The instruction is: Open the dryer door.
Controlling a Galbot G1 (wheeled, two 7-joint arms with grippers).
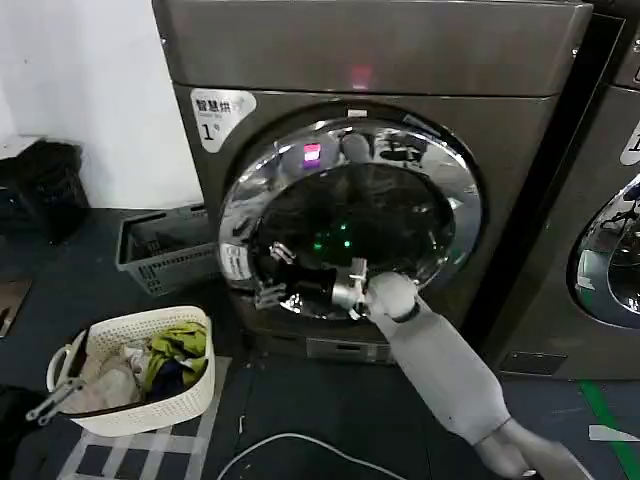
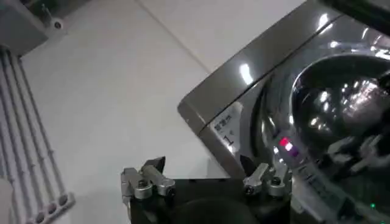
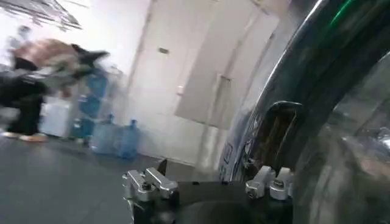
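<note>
At frame centre in the head view: big grey-brown metallic dryer [image 1: 380,60], its round chrome-ringed dark-glass dryer door [image 1: 350,215] looks closed | right gripper [image 1: 268,290] reaches to the door's lower-left rim – fingers spread apart | left gripper [image 2: 204,182] – fingers apart, holding nothing, facing the dryer's upper corner | lower left: white laundry basket [image 1: 150,405], grey crate [image 1: 165,250].

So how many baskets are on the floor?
2: a white woven plastic basket holding clothes at front left, and a grey slatted plastic basket behind it, beside the dark grey-brown metallic dryer.
</note>
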